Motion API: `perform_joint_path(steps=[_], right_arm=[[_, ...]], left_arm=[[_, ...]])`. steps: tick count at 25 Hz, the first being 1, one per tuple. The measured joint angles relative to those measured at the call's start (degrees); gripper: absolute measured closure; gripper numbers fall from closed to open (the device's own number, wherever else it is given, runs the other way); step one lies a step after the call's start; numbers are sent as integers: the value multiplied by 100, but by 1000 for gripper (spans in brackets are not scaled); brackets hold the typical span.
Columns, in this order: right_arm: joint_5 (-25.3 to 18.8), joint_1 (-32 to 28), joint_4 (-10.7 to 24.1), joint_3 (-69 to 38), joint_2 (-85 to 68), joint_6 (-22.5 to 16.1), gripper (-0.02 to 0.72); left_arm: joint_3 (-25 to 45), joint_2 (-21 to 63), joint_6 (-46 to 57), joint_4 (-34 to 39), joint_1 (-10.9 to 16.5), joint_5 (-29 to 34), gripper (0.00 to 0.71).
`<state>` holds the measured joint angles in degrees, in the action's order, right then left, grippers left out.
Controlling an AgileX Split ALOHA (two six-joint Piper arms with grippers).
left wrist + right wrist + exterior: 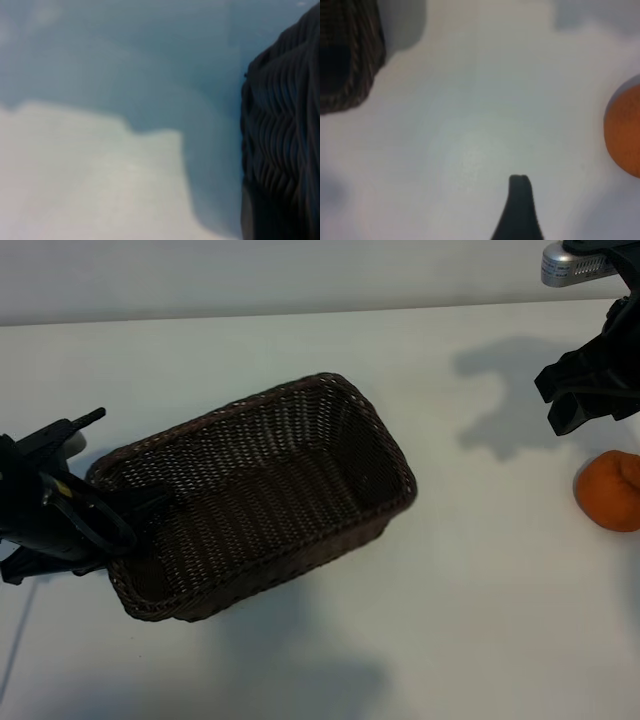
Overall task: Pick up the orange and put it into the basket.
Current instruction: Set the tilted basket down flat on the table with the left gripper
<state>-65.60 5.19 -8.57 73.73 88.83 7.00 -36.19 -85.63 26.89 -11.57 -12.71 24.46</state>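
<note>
At the left edge of the exterior view, the left gripper [120, 525] is reaching over the near short end of the basket [300, 440], its fingers sitting at the braided rim; they are appearing to pinch that rim, one finger inside and one outside, though the dark fingers are blending with the dark wicker, so the contact is not showing plainly. The left wrist view is giving only the woven wall of the basket [285, 135] close beside the white table [100, 175]. The basket is lying diagonally across the middle of the table [480, 620], with nothing visible inside it. Further right, the right gripper [585, 390] is hanging above the table with its fingers spread wide and holding nothing. The orange [608, 490] is resting on the table at the right edge, just below that gripper and well apart from the basket. In the right wrist view, one fingertip [520, 200] is showing over bare table, with the orange [625, 130] off to one side, untouched.
</note>
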Motion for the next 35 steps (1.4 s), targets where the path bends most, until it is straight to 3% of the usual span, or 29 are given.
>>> perform_joint_path(steps=[5, 15, 22, 28, 35], right_arm=[[0, 0, 0, 0, 0, 0, 147], [0, 0, 0, 0, 0, -5, 147], [12, 0, 0, 0, 0, 0, 147], [31, 0, 0, 0, 0, 0, 147], [38, 0, -5, 0, 0, -4, 147]], left_arm=[[0, 231, -252, -184, 26, 3, 554], [4, 1111, -421, -148, 530, 220, 556], [4, 1356, -1123, -958, 888, 238, 556], [11, 1356, -1867, -1859, 914, -2, 556], [-413, 1147, -2040, -2004, 914, -51, 556]])
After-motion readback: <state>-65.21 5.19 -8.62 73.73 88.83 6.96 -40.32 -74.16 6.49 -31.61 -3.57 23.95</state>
